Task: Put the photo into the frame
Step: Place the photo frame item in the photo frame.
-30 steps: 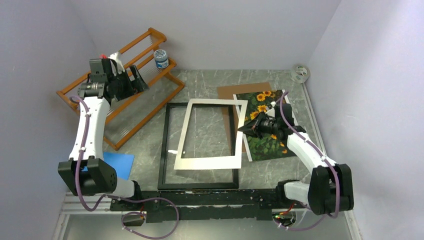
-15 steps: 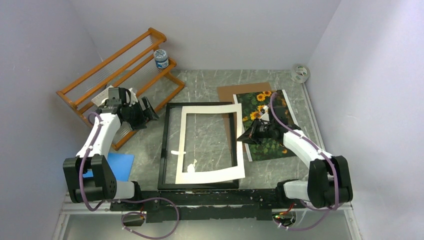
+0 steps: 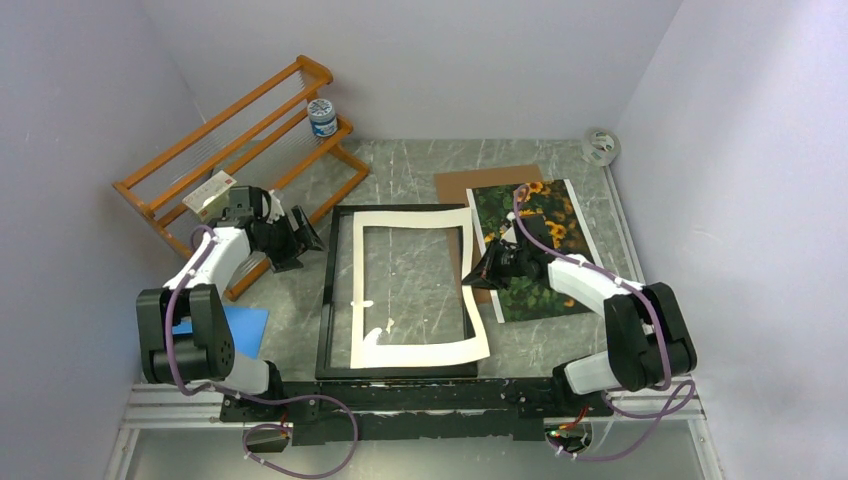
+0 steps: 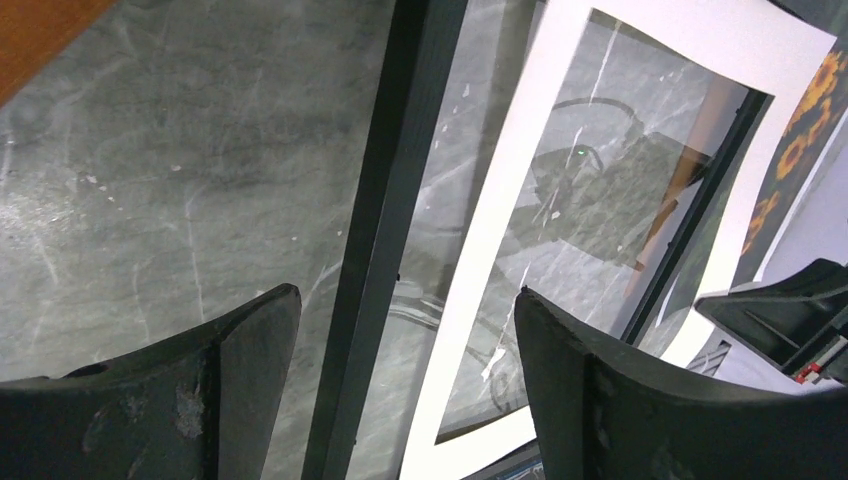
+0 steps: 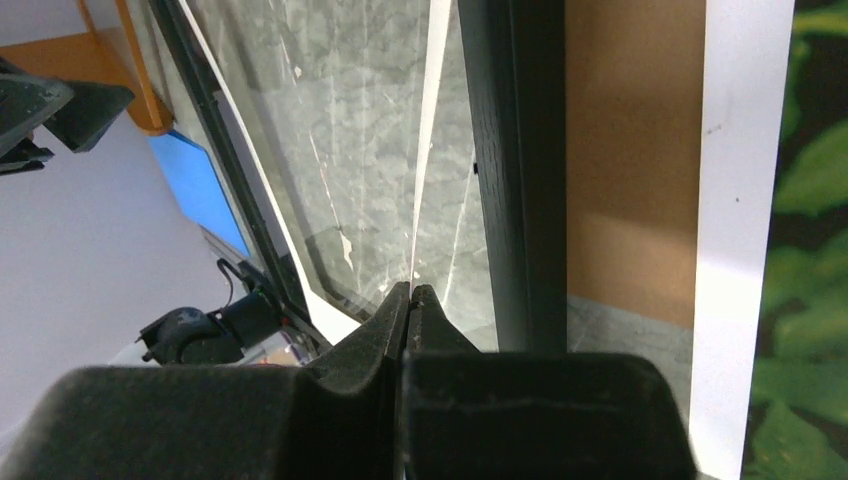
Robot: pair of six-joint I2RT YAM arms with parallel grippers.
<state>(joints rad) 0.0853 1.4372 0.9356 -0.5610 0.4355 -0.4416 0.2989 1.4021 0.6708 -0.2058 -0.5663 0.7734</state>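
Grey marbled tabletop [image 3: 420, 165] is bearing a slim black rectangular frame [image 3: 326, 300]; right gripper [image 3: 472, 282] is pinching the thin white mat [image 3: 420, 352] at 3 o'clock; left gripper [image 3: 306, 236] is gaping at 9 o'clock.

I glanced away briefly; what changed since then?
The right gripper, shut on the white mat, lowered it slightly nearer over the frame. The open left gripper swung down from the rack to the frame's left edge. The photo and frame stayed put.
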